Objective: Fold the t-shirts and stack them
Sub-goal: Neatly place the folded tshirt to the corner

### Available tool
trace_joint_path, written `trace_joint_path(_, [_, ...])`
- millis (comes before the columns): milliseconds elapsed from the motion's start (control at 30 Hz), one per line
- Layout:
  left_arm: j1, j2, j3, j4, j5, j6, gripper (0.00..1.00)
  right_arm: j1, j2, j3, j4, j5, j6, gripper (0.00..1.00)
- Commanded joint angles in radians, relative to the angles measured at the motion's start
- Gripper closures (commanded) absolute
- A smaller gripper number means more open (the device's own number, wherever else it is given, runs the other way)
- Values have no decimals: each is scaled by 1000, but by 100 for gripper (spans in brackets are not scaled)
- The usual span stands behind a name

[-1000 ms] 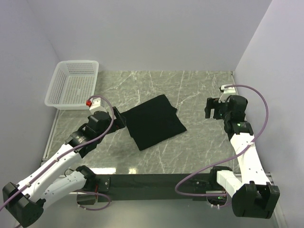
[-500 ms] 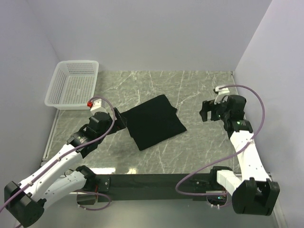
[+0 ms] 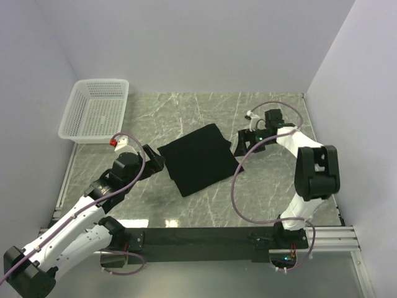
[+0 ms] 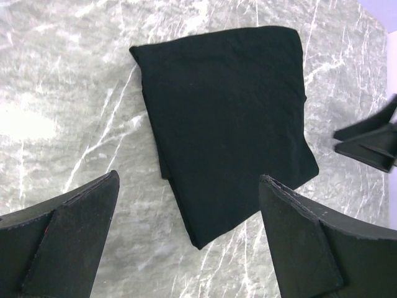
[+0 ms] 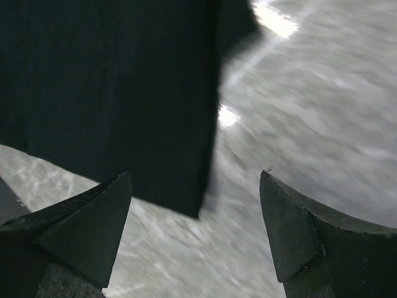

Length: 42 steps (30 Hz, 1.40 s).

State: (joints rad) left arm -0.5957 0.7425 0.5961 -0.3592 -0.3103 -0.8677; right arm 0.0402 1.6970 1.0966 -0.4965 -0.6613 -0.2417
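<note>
I find the left fingers [image 4: 74, 230] wide open and empty, just left of the folded black t-shirt [image 3: 200, 158] lying mid-frame on the worktop [image 3: 260, 192]. The right fingers [image 5: 310, 242], likewise spread, hover at its right edge. The cloth looks light and limp, so I would pinch all layers at an edge.

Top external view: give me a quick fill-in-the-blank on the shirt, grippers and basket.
The black t-shirt has already been ___ into a compact rectangle.
The left gripper and right gripper both have ___ jaws.
The white mesh basket stands at the far ___ corner of the table.
Missing: folded; open; left.
</note>
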Motion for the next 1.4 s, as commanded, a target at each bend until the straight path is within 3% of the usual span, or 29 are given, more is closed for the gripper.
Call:
trace_joint_path(0, [8,-12,-12,43,23,-31,0,62,62,100,13,-21,88,11])
trace_joint_path(233, [11,-11,2,0,16,-21,1,112,233,333,18,81,107,11])
trace_joint_path(500, [16,-34,-10,-38,8,-43,1,159,417,548,-125,83,71,11])
trace_joint_path(833, [23,-52,-24,-52,2,-56,1,233,451,534,-206,114,39,12])
trace_joint_path(1033, [28,-55,-15,-64,4,-47,1,276,448,496,-208,150,33,18])
trace_joint_path(1100, [27,-60,-16,-69,4,-47,1,291,449,493,-208,187,39,25])
trace_joint_path(1200, [28,-71,-18,-73,2,-48,1,297,457,496,-201,212,62,49])
trace_joint_path(1233, [28,-75,-19,-76,0,-53,0,296,464,500,-208,213,68,63])
trace_joint_path(1333, [30,-91,-22,-86,0,-56,0,288,451,499,-195,206,73,79])
trace_joint_path(1367, [30,-100,-22,-90,-1,-57,1,280,443,491,-192,203,76,92])
